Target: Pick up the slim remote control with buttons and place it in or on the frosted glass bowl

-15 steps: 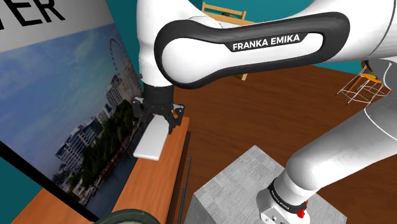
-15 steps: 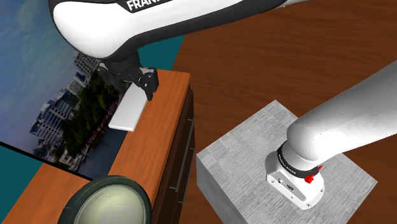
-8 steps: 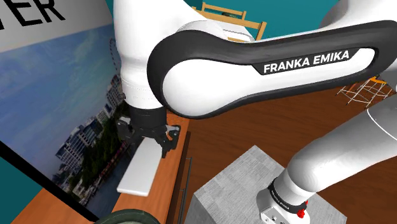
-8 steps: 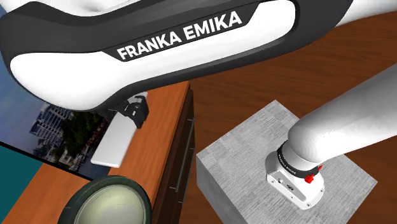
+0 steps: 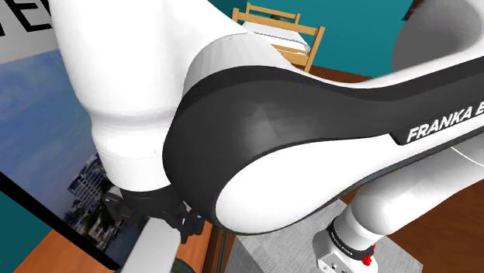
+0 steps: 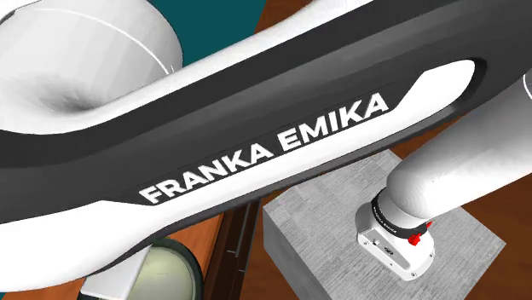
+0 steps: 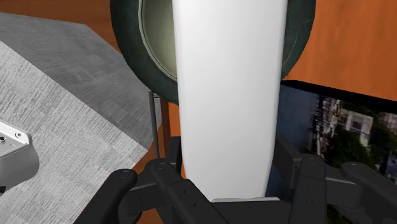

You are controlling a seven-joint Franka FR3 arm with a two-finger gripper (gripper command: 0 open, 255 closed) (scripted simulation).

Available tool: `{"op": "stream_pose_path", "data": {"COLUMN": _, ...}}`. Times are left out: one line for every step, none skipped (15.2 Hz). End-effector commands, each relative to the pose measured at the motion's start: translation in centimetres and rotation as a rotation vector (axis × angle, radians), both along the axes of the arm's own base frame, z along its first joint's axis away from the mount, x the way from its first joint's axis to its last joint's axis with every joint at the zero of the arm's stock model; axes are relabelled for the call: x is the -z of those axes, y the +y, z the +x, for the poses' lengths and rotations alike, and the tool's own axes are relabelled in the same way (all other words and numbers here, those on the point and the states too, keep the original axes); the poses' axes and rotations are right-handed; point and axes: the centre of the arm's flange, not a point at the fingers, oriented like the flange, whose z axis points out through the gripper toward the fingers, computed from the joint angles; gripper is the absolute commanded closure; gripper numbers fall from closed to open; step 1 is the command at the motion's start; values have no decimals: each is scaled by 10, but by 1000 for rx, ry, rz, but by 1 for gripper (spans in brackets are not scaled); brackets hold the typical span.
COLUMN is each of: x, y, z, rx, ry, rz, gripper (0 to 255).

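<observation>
Right, the remote (image 7: 229, 95) is off the surface and in the gripper (image 7: 229, 167), a plain white slab with no buttons to make out, pinched at its near end between the two black fingers (image 7: 289, 159) that press on its long edges. In the wrist view its free end reaches out over the bowl (image 7: 127, 54), a round dish with a dark green rim and a pale, cloudy inside, and the slab crosses the bowl's mouth almost through the middle. So the pick looks done and the carry looks all but finished; I judge this to be the moment of lining up over the target. The bowl sits on the orange-brown cabinet top (image 7: 350, 44), close to the edge that faces the grey stand (image 7: 63, 95), with the city poster (image 7: 343, 127) along the other side. From the second exterior view a slice of the bowl's rim shows just under the big white and black arm (image 6: 256, 162), and from the shoulder view the remote's white body hangs below the dark hand, beside the poster. What the next move calls for, I would say, is a short descent so the slab's far end drops inside the rim, and then letting the fingers spread. The remote looks long against the bowl's opening, so it may well end up propped on the rim at a slant instead of lying flat; releasing low and centred should stop it tipping out toward the cabinet's edge.
</observation>
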Motion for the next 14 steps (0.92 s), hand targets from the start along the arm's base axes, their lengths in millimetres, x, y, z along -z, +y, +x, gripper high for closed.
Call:
{"op": "stream_pose_path", "data": {"x": 3, "y": 17, "z": -17, "rx": 3, "ry": 0, "rz": 1, "gripper": 255}}
{"op": "stream_pose_path", "data": {"x": 3, "y": 26, "z": -26, "rx": 3, "ry": 0, "rz": 1, "gripper": 255}}
{"op": "stream_pose_path", "data": {"x": 3, "y": 35, "z": -36, "rx": 3, "ry": 0, "rz": 1, "gripper": 255}}
{"op": "stream_pose_path", "data": {"x": 3, "y": 45, "z": -45, "rx": 3, "ry": -1, "rz": 1, "gripper": 255}}
{"op": "stream_pose_path", "data": {"x": 2, "y": 54, "z": -55, "rx": 3, "ry": 0, "rz": 1, "gripper": 255}}
{"op": "stream_pose_path", "data": {"x": 2, "y": 66, "z": -67, "rx": 3, "ry": 0, "rz": 1, "gripper": 255}}
{"op": "stream_pose_path", "data": {"x": 8, "y": 66, "z": -67, "rx": 3, "ry": 0, "rz": 1, "gripper": 255}}
{"op": "stream_pose_path", "data": {"x": 13, "y": 66, "z": -67, "rx": 3, "ry": 0, "rz": 1, "gripper": 255}}
{"op": "stream_pose_path", "data": {"x": 18, "y": 66, "z": -67, "rx": 3, "ry": 0, "rz": 1, "gripper": 255}}
{"op": "stream_pose_path", "data": {"x": 23, "y": 66, "z": -67, "rx": 3, "ry": 0, "rz": 1, "gripper": 255}}
{"op": "stream_pose_path", "data": {"x": 29, "y": 66, "z": -67, "rx": 3, "ry": 0, "rz": 1, "gripper": 255}}
{"op": "stream_pose_path", "data": {"x": 34, "y": 66, "z": -67, "rx": 3, "ry": 0, "rz": 1, "gripper": 255}}
{"op": "stream_pose_path", "data": {"x": 39, "y": 66, "z": -67, "rx": 3, "ry": 0, "rz": 1, "gripper": 255}}
{"op": "stream_pose_path", "data": {"x": 44, "y": 66, "z": -67, "rx": 3, "ry": 0, "rz": 1, "gripper": 255}}
